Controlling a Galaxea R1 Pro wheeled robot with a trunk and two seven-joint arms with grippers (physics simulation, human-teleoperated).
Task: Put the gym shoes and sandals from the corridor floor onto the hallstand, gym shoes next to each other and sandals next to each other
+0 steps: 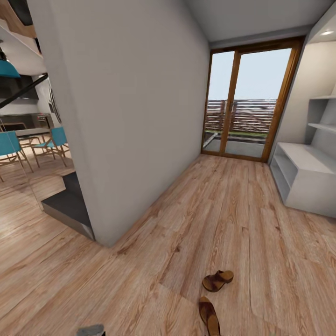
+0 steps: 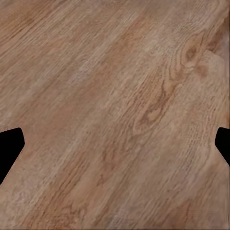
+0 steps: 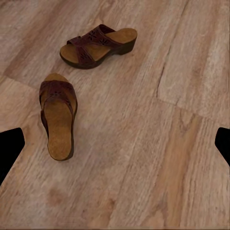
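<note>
Two dark brown sandals lie on the wood-plank corridor floor (image 1: 224, 219) near the bottom of the head view: one sandal (image 1: 217, 280) and the other sandal (image 1: 209, 316) closer to me. The right wrist view looks down on both, one sandal (image 3: 98, 45) and the other sandal (image 3: 58, 121), with my right gripper (image 3: 115, 148) open above the floor beside them. My left gripper (image 2: 115, 148) is open over bare floor (image 2: 115, 96). The pale grey hallstand (image 1: 305, 175) stands against the right wall. The gym shoes are out of view.
A grey wall (image 1: 135, 107) runs along the left of the corridor, ending at a corner with a dark step (image 1: 70, 203). A glass door (image 1: 247, 102) with a wood frame closes the far end. Blue chairs (image 1: 53, 142) and a table stand in the room to the left.
</note>
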